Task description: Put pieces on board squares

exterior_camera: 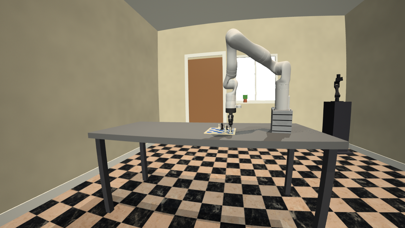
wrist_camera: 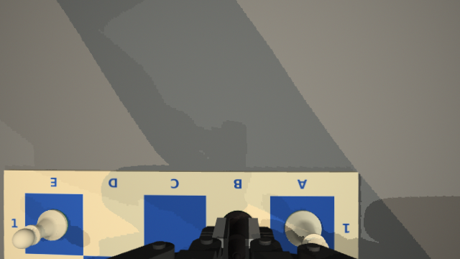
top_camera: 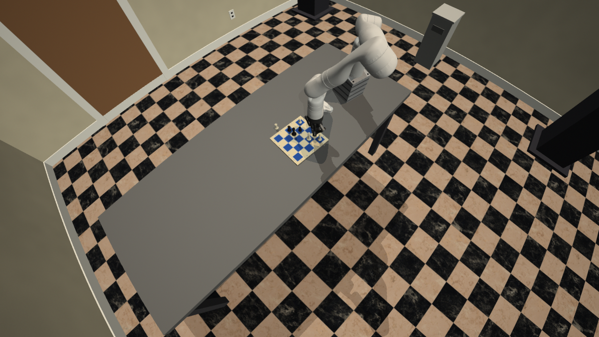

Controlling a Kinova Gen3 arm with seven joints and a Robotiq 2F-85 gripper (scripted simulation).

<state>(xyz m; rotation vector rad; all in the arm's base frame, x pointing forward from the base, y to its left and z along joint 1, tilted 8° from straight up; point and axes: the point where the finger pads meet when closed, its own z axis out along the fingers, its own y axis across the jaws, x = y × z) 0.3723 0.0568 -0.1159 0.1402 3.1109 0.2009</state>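
Observation:
My gripper (top_camera: 315, 133) (exterior_camera: 230, 126) (wrist_camera: 237, 235) points down over B1, shut on the black bishop. The bishop's round black base (wrist_camera: 237, 216) shows between the fingertips, inside B1's outline; whether it touches the board is hard to tell. The white bishop (top_camera: 319, 137) (exterior_camera: 230, 130) (wrist_camera: 302, 224) stands upright on A1, close to one side of my fingers. The white pawn (top_camera: 299, 120) (wrist_camera: 54, 224) stands upright on E1. The white rook (top_camera: 275, 126) (exterior_camera: 218, 126) stands beside the board, past its E side. The board (top_camera: 291, 158) (wrist_camera: 172, 176) lies flat.
A white piece (top_camera: 309, 136) (exterior_camera: 225, 129) stands on B2, close to my gripper. Three black pieces stand farther in: one (top_camera: 299, 129) around D2, one (top_camera: 293, 132) around D3 and one (top_camera: 288, 128) around E3. The grey table (top_camera: 188, 196) (exterior_camera: 158, 130) carries everything.

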